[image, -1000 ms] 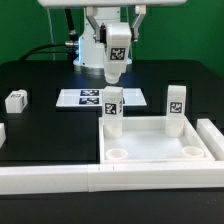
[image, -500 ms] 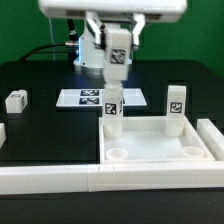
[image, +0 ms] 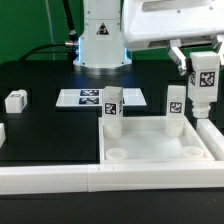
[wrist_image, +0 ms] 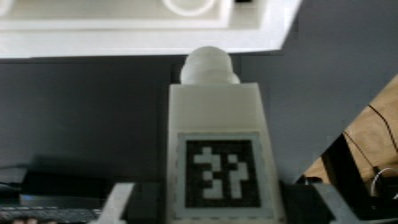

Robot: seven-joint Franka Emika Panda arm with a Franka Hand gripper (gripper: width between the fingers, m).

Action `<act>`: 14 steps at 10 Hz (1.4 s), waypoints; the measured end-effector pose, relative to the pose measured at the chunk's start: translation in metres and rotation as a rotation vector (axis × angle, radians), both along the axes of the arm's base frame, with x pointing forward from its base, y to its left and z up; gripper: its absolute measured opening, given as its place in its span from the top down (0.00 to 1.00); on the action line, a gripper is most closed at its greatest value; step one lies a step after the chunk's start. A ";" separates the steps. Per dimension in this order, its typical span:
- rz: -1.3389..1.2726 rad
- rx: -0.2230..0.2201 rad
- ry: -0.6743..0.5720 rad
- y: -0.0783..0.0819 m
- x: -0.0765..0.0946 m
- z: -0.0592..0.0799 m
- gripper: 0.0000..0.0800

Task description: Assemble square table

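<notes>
The jaws are pinching a short white leg (image: 205, 80) by its sides, holding it upright in the air at the exterior view's right, clear of the black desk (image: 40, 130). It hangs higher than, and just right of, the nearer of two standing legs. In the wrist view its tag (wrist_image: 221, 175) faces the camera and its rounded tip (wrist_image: 208, 65) points toward a corner of the tabletop (wrist_image: 143, 35). The tabletop (image: 155, 140) lies flat on the desk, rim up, with one standing leg (image: 112, 110) in its far left corner and the other standing leg (image: 176, 108) in its far right corner. The two near sockets (image: 117, 154) (image: 191, 153) show as open rings. The marker board (image: 100, 98) lies behind the tabletop, and a small tagged white part (image: 16, 100) lies well to the exterior view's left.
</notes>
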State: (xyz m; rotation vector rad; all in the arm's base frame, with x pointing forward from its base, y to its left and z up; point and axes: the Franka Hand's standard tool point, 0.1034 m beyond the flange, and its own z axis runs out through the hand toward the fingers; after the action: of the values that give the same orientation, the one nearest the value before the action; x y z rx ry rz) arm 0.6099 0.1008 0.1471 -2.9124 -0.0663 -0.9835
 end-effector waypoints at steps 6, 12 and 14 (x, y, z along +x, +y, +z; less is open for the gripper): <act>0.011 -0.032 0.029 -0.012 -0.007 -0.020 0.64; 0.016 -0.032 0.049 -0.005 0.004 -0.045 0.64; 0.024 -0.031 0.052 0.001 0.005 -0.050 0.64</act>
State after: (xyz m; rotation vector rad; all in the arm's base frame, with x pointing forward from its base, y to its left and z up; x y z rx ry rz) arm 0.6150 0.1018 0.0971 -2.9560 -0.1137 -0.9102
